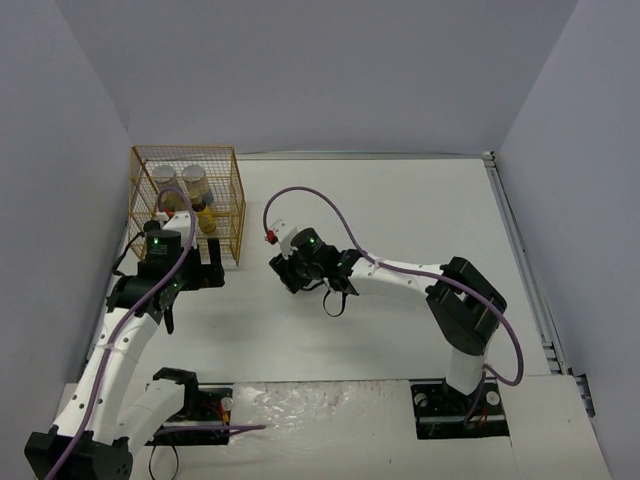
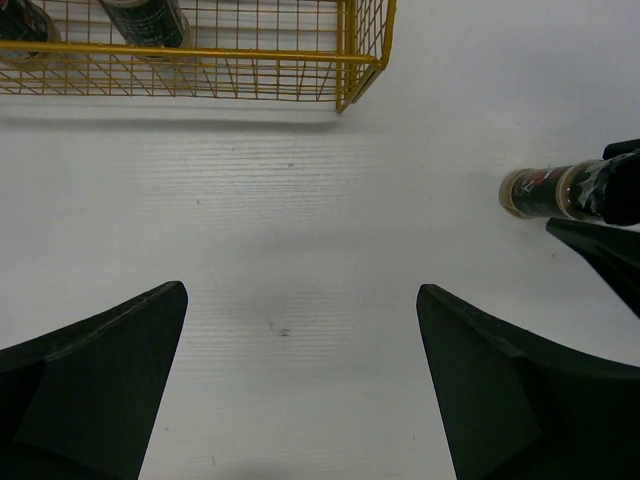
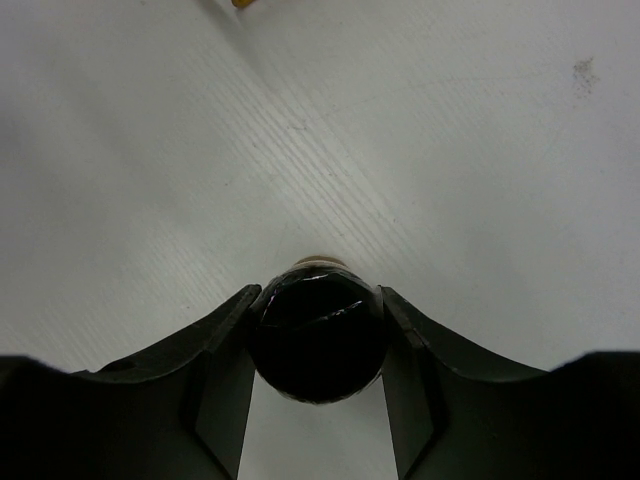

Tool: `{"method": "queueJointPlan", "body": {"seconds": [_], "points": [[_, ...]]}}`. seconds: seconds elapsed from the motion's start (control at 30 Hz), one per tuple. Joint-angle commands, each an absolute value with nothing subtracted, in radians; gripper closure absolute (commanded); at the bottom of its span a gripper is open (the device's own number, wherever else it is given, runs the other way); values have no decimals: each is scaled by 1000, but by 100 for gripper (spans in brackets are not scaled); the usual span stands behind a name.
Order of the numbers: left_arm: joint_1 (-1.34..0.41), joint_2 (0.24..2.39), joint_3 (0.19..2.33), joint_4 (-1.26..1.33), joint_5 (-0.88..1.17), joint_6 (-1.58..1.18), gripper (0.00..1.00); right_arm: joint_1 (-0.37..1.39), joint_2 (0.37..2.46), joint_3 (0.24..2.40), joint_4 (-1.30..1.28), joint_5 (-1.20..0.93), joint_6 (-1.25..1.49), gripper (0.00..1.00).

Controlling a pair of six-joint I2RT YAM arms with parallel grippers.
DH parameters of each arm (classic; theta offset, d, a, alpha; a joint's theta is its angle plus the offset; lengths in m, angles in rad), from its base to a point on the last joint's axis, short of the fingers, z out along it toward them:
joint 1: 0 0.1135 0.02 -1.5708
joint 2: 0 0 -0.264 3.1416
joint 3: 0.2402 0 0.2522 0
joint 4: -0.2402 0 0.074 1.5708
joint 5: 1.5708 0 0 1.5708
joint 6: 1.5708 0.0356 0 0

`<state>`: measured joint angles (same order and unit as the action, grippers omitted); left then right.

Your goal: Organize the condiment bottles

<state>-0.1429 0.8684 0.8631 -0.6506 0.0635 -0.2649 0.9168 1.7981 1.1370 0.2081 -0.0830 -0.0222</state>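
Note:
A short dark jar (image 3: 318,340) with a black lid sits between my right gripper's (image 3: 318,330) fingers, which are shut on its lid end. In the left wrist view the same jar (image 2: 545,192) sticks out leftward from the right gripper (image 2: 612,205) over the white table. Two pale jars with silver lids (image 1: 166,176) (image 1: 194,174) and a yellow bottle (image 1: 207,222) stand inside the yellow wire basket (image 1: 236,205). My left gripper (image 2: 302,290) hangs wide open over bare table just in front of the basket (image 2: 345,60), holding nothing.
The basket stands at the table's back left, next to the left wall. The right arm (image 1: 400,278) stretches across the middle of the table with a purple cable (image 1: 330,205) looping above it. White walls close in the left, back and right sides.

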Motion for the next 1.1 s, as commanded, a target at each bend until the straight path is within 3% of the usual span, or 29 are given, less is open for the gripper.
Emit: {"method": "queueJointPlan", "body": {"seconds": [0.0,0.1,0.3,0.67,0.83,1.07], "points": [[-137,892,904,-588,123,-267,3,937,1764,1186,172,-78,-44,34],[-139,907,922,-595,158,-286,3,939,1690,1196,128,-81,-45,15],[-160,947,1020,-625,220,-327,3,937,1448,1157,55,-24,-25,1],[-463,1203,1223,-621,55,-354,3,848,928,917,-26,388,142,0],[-573,1346,1289,-595,12,-321,3,784,722,846,-33,392,185,0],[-709,1520,1394,-673,-57,-268,3,779,624,797,-54,455,218,0]]}}
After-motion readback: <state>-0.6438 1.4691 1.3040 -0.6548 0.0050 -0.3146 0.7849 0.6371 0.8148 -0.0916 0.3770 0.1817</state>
